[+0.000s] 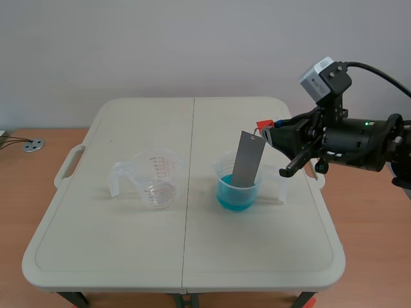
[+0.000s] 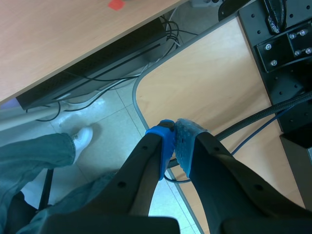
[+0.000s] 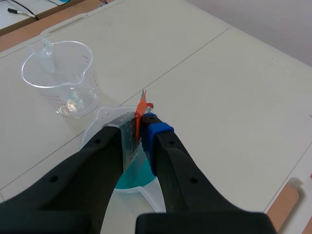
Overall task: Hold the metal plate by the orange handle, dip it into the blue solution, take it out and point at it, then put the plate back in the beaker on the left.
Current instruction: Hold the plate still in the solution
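- Grey metal plate [image 1: 248, 159] stands tilted in the blue beaker [image 1: 220, 170]. Its lower end is down in the blue solution [image 1: 234, 199], and its upper end leans out over the rim on the side towards the right arm.
- At the plate's upper end, above the blue beaker and just off to the right-arm side, sits the orange handle [image 1: 264, 124].
- Black-fingered right gripper [image 1: 268, 135] is clamped on that handle. Its fingers are only narrowly apart, with the orange tab pinched between the pads. In its wrist view the blue beaker lies directly under the fingers.
- On the pale table [image 1: 115, 244], the clear beaker [image 1: 158, 183] with red markings stands upright to the left of the blue beaker. The two are apart, with the table's centre seam running between them.
- Well away from the blue beaker and off the table, the left gripper [image 2: 174, 136] hangs over a floor [image 2: 107, 122]. Its blue pads are pressed together and grip nothing.
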Tool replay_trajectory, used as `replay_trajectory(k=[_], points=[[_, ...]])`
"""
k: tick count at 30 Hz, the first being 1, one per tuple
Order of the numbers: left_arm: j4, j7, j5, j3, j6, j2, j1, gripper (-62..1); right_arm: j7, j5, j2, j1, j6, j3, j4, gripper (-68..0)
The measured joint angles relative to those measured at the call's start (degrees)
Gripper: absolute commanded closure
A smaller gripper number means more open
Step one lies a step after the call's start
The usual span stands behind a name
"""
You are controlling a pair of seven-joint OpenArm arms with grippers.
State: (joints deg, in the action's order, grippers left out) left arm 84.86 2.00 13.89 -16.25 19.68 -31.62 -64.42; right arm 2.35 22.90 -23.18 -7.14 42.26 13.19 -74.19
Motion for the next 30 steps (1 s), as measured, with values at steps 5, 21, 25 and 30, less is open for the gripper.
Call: replay_trajectory(k=[5, 21, 25, 30], points=[[0.0, 0.0, 0.0, 0.0, 0.0, 0.0, 0.0, -1.4, -0.37, 0.0, 0.0, 0.02, 0.0, 0.0, -0.17, -1.3], [0.0, 0.02, 0.0, 0.0, 0.0, 0.0, 0.0, -1.4, 5.81, 1.73, -0.02, 0.04, 0.02, -1.92, -11.74, -1.3], [0.0, 0.02, 0.0, 0.0, 0.0, 0.0, 0.0, -1.4, 8.02, 3.48, -0.02, 0.04, 0.02, -3.13, -13.29, -1.3], [0.0, 0.0, 0.0, 0.0, 0.0, 0.0, 0.0, -1.5, 10.21, 4.48, -0.07, 0.04, 0.02, -3.76, -15.58, -1.3]])
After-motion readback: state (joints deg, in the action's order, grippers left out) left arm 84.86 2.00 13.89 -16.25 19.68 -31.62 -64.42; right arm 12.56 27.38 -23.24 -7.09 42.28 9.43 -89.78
